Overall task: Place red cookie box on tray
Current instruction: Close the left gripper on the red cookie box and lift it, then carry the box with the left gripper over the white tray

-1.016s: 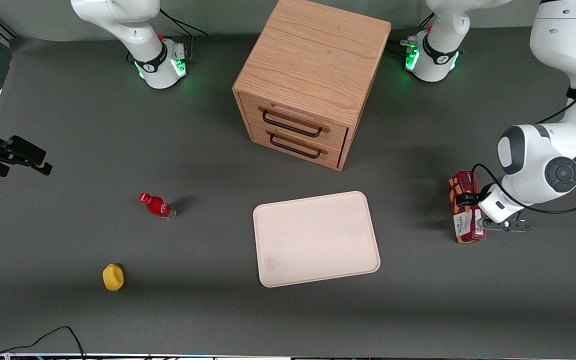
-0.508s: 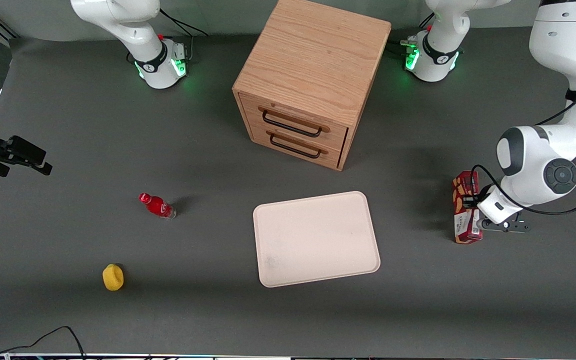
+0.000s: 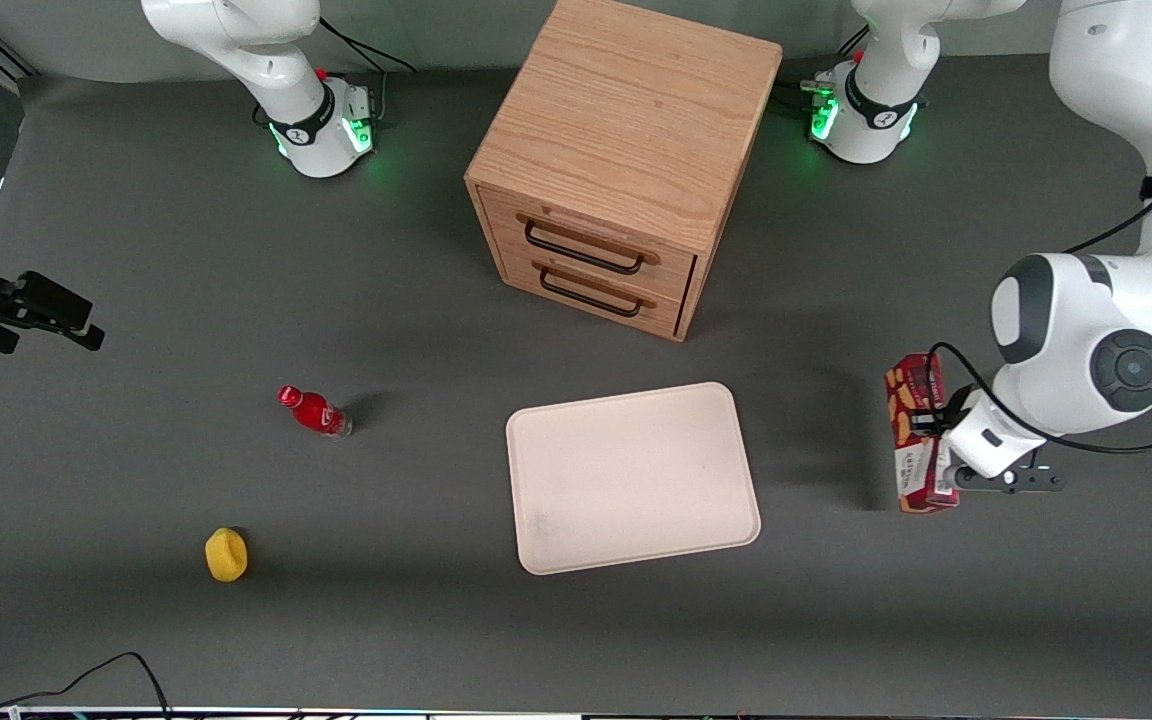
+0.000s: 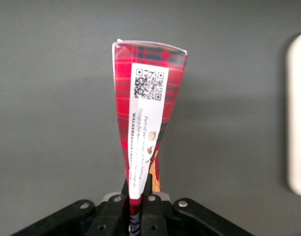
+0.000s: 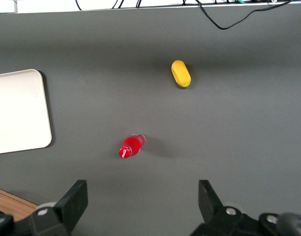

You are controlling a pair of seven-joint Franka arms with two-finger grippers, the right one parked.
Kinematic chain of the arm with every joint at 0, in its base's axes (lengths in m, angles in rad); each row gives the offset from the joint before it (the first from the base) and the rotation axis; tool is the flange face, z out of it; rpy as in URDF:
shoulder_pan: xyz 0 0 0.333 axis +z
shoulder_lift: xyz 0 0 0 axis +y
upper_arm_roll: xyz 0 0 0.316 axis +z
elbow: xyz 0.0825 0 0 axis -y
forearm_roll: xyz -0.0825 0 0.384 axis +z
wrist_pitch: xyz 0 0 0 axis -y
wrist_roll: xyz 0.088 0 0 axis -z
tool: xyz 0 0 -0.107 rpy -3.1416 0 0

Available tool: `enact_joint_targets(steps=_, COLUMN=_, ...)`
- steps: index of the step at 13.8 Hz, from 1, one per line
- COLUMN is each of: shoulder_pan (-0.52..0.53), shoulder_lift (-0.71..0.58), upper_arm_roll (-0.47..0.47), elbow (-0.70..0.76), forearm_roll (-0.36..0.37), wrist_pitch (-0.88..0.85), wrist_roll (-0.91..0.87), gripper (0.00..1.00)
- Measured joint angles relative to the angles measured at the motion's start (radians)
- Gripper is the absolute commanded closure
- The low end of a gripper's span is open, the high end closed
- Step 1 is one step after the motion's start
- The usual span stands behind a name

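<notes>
The red cookie box point(image 3: 911, 432) hangs above the table at the working arm's end, its shadow on the mat beside it. My left gripper point(image 3: 939, 432) is shut on its middle. In the left wrist view the box point(image 4: 145, 118) sticks out from between the black fingers point(image 4: 113, 211) of that gripper point(image 4: 138, 209), its QR label facing the camera. The cream-white tray point(image 3: 631, 477) lies flat in front of the drawer cabinet, apart from the box, with nothing on it. Its rim point(image 4: 297, 118) shows in the wrist view too.
A wooden drawer cabinet point(image 3: 626, 160) stands farther from the front camera than the tray. A small red bottle point(image 3: 314, 411) and a yellow object point(image 3: 226, 554) lie toward the parked arm's end of the table. A cable point(image 3: 86, 680) runs along the near edge.
The red cookie box has left the table: the gripper has lifted it and carried it slightly toward the tray and the front camera. The tray has not moved.
</notes>
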Motion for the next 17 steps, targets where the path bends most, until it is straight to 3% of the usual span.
enact_joint_targets(steps=5, shoulder_pan=-0.147, shoulder_lift=0.104, upper_arm_roll=-0.004, elbow=0.18, forearm_roll=-0.003, wrist_pitch=-0.057, wrist_roll=-0.23, gripper=1.0)
enact_joint_targets(steps=11, shoulder_pan=-0.311, shoulder_lift=0.247, upper_arm_roll=-0.006, elbow=0.294, forearm_roll=-0.005, wrist_pitch=-0.057, wrist_roll=-0.468, gripper=1.0)
enact_joint_targets(steps=17, shoulder_pan=-0.336, shoulder_lift=0.309, upper_arm_roll=-0.006, elbow=0.311, forearm_roll=-0.006, wrist_pitch=0.035, wrist_roll=-0.503, gripper=1.0)
